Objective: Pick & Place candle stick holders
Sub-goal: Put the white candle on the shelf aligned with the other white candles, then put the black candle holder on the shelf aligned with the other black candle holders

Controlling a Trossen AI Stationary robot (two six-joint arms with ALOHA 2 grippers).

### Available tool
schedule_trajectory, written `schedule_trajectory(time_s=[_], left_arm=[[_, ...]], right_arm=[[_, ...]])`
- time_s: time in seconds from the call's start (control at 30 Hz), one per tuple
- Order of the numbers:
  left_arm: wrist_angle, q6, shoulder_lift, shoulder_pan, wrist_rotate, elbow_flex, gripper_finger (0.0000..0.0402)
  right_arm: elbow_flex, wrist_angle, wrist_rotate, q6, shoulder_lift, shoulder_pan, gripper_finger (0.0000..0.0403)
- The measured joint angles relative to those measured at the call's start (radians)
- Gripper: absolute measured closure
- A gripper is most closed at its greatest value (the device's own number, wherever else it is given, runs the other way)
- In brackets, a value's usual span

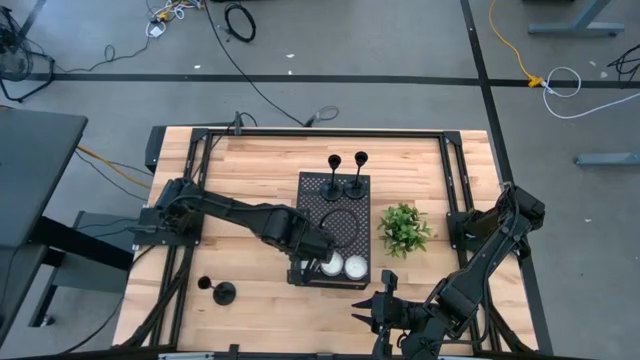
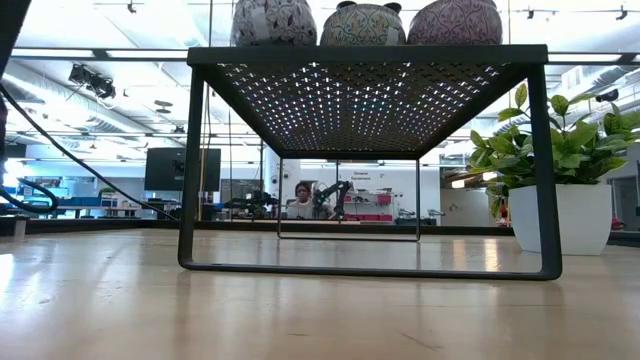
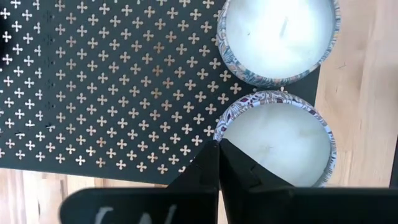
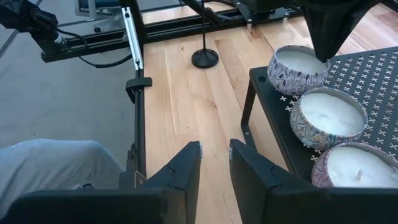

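Candle stick holders are found in two places: two stand on the far end of the black perforated stand [image 1: 334, 228] at [image 1: 334, 184] and [image 1: 358, 181], and a third stands alone on the bench [image 1: 250, 170] near its left front corner [image 1: 224, 292].

The left pincer [image 3: 219, 144] is held with its fingers pressed together and empty, poised over the near end of the stand, just above the patterned candle tins [image 3: 275, 144]. From there, the perforated top is seen spreading away toward the far end. The right pincer [image 4: 214, 149] is held slightly apart and empty near the front right of the bench, facing the stand's near edge. A green plant [image 1: 404, 228] is placed just right of the stand.

No holder is gripped, so the step in hand is judged to be a reach toward the next holder. For the next move, the left pincer would need to be opened, carried to the lone holder's thin stem and closed around it upright.
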Motion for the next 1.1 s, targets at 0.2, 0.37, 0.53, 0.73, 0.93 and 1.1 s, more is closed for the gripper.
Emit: schedule_trajectory(time_s=[0.2,0.37,0.53,0.73,0.93,1.1], left_arm=[[0.0,0.0,0.0,0.0,-0.002,0.0,0.0402],[0.003,-0.017,0.0,0.0,-0.003,0.0,0.0402],[0.005,-0.019,0.0,0.0,0.004,0.0,0.0399],[0.006,-0.019,0.0,0.0,0.005,0.0,0.0387],[0.013,-0.027,0.0,0.0,0.003,0.0,0.0373],[0.014,-0.028,0.0,-0.001,0.0,0.0,0.0359]], right_arm=[[0.0,0.0,0.0,-0.001,0.0,0.0,0.0317],[0.0,0.0,0.0,-0.002,0.0,0.0,0.0317],[0.0,0.0,0.0,-0.003,0.0,0.0,0.0317],[0.0,0.0,0.0,-0.004,0.0,0.0,0.0317],[0.0,0.0,0.0,-0.006,0.0,0.0,0.0317],[0.0,0.0,0.0,-0.005,0.0,0.0,0.0317]])
